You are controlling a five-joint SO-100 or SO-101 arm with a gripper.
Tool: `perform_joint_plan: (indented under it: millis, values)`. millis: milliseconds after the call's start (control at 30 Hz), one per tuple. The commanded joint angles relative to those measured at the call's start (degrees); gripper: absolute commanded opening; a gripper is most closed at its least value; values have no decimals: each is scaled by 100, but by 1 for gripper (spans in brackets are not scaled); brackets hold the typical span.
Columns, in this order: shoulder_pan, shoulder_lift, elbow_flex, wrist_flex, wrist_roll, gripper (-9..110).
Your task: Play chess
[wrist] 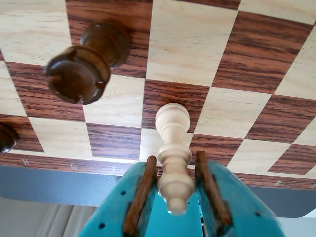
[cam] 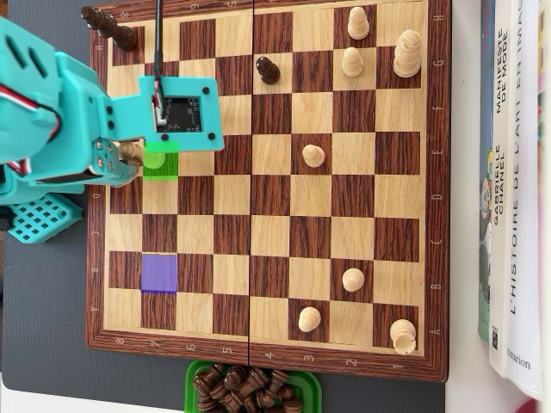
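Below the chessboard (cam: 267, 185), a green tray (cam: 191, 387) holds dark pieces (cam: 250, 389); the claw (wrist: 174, 170) is clamped on a light bishop (wrist: 173, 153).

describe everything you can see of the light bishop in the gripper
The light bishop looks like pale, cream turned wood with a round head, a narrow collar, a swelling body and a flared base. In the wrist view it sits between the two brown-padded fingers of the teal gripper, which close on its upper part. Its base points toward the chessboard, over a dark square. In the overhead view the arm hides it only partly.
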Motion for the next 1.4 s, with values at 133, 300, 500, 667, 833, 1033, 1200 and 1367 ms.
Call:
perform_joint_plan:
  millis: [133, 300, 500, 667, 833, 1033, 1200, 1367]
  values:
    - [62, 79, -255, -18, -18, 13]
    - [62, 79, -281, -9, -18, 18]
    - [62, 79, -413, 26, -18, 19]
    - [44, 88, -729, 26, -26, 19]
    - [0, 88, -967, 26, -18, 19]
    - [-9, 527, -1424, -18, -9, 19]
    - [79, 1169, -1608, -70, 18, 19]
    - [316, 1714, -1266, -984, -35, 18]
